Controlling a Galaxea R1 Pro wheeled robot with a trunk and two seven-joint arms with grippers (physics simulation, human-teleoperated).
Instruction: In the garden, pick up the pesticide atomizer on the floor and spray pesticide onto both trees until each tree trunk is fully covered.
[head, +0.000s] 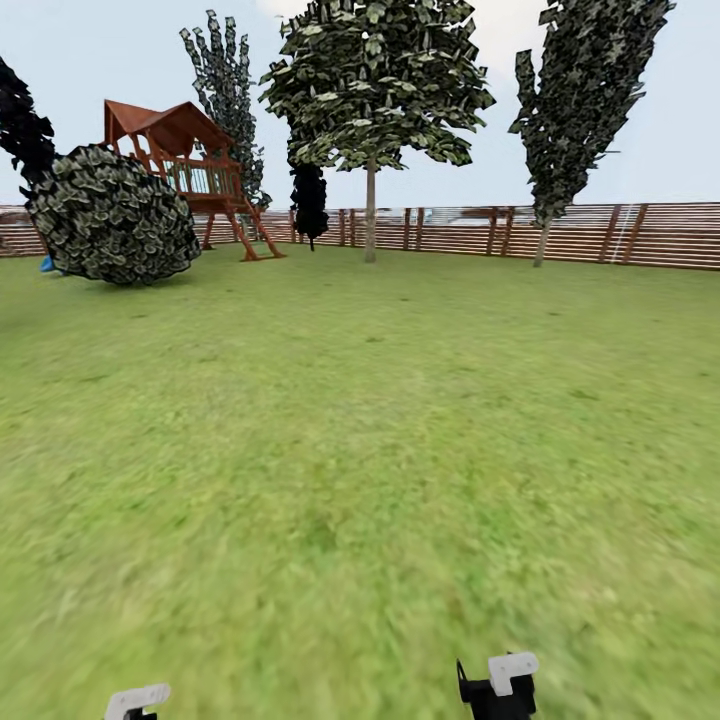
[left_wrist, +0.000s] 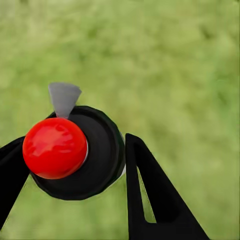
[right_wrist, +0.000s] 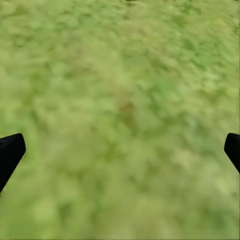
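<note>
Seen from above in the left wrist view, the pesticide atomizer (left_wrist: 95, 165) has a round black body, a glossy red ball top (left_wrist: 55, 147) and a grey nozzle (left_wrist: 64, 97). My left gripper (left_wrist: 75, 157) is shut on it, one black finger on each side. My right gripper (right_wrist: 120, 150) is open over bare grass, fingertips far apart. Far ahead by the fence stands a tree (head: 375, 80) with a straight grey-brown trunk (head: 370, 215). A second tree (head: 585, 90) with a thin trunk (head: 541, 245) stands to its right. No pesticide is in view.
Grass lawn (head: 360, 450) stretches to a reddish slat fence (head: 600, 235). At the far left are a big round bush (head: 112, 215) and a wooden play tower (head: 185, 165). Dark narrow trees (head: 308, 200) stand near the fence. White arm parts (head: 505, 680) show at the bottom edge.
</note>
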